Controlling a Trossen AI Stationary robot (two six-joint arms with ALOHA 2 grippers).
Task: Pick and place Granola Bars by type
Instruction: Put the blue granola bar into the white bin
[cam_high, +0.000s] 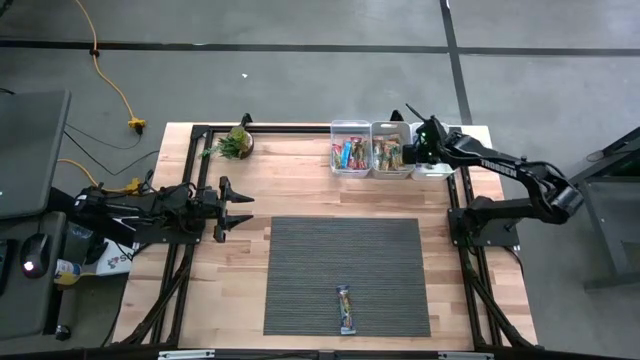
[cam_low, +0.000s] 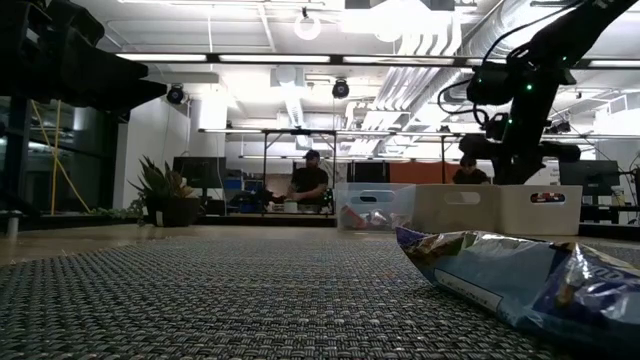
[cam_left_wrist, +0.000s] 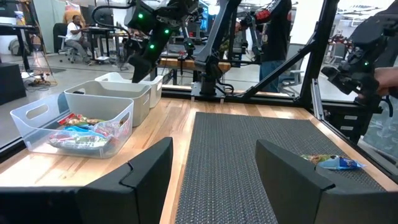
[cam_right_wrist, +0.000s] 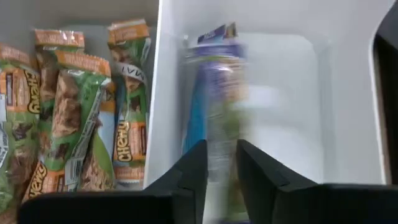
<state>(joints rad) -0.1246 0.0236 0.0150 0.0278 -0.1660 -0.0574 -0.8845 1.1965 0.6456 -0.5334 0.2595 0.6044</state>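
Note:
My right gripper (cam_high: 416, 151) (cam_right_wrist: 221, 163) hangs over the white bin (cam_right_wrist: 286, 99) at the far right, pointing steeply down. A blue-wrapped granola bar (cam_right_wrist: 214, 93) shows as a blur running between its slightly parted fingers, end down into that bin. The middle bin (cam_high: 390, 156) holds green and orange bars (cam_right_wrist: 68, 118). The clear bin (cam_high: 350, 155) (cam_left_wrist: 81, 127) holds blue and red ones. One more blue bar (cam_high: 346, 308) (cam_low: 520, 275) lies flat on the dark mat (cam_high: 345, 250) near the front edge. My left gripper (cam_high: 243, 209) (cam_left_wrist: 214, 162) waits open at the table's left. My right gripper comes at the blue bar from above, slanting down, with one finger (cam_right_wrist: 193, 168) on each side of the bar's lower stretch (cam_right_wrist: 219, 146). The bar is smeared while the fingers are sharp. Whether the fingers touch it cannot be told.
A small potted plant (cam_high: 235, 143) stands at the far left of the table. Black frame rails (cam_high: 290, 128) run along the table's edges. People sit at desks in the room behind (cam_low: 310, 180).

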